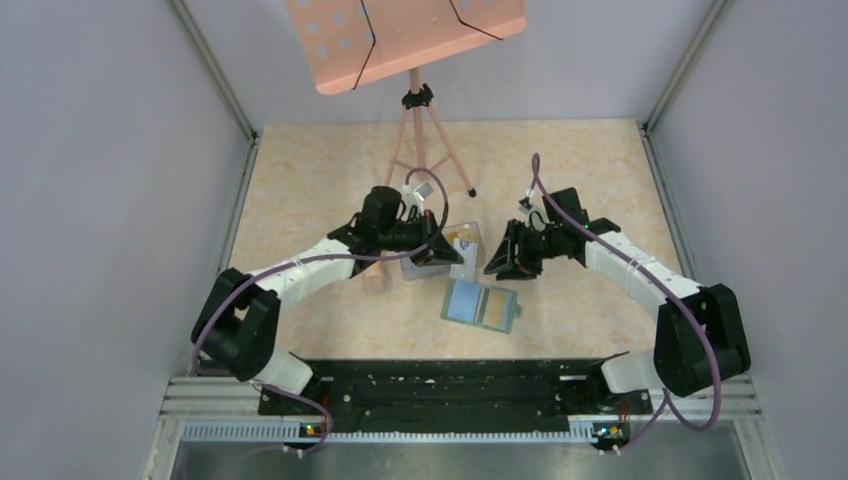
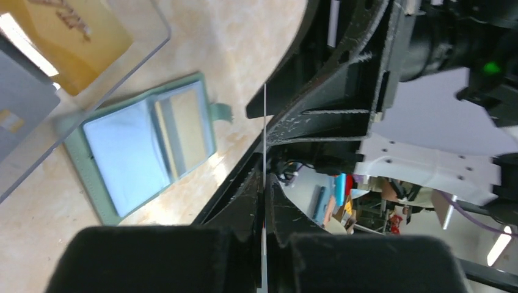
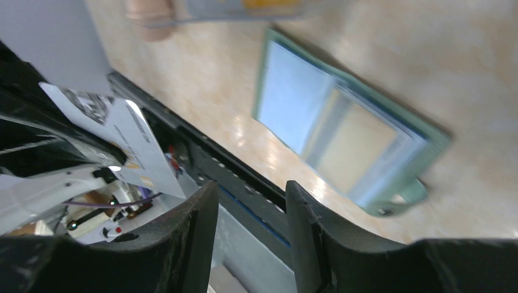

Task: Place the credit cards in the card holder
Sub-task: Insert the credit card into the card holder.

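Note:
The card holder lies open on the table, sage-green with pale blue and clear sleeves; it also shows in the left wrist view and the right wrist view. My left gripper is shut on a thin credit card that I see edge-on, held upright above the table. A white card face with dark print shows beside that gripper. My right gripper is open with nothing between its fingers, just right of the left one. An orange-yellow card and a grey card lie in a clear box.
The clear plastic box sits under the left gripper, just behind the card holder. A pink music stand on a tripod stands at the back. Walls close the table on the left, right and far sides.

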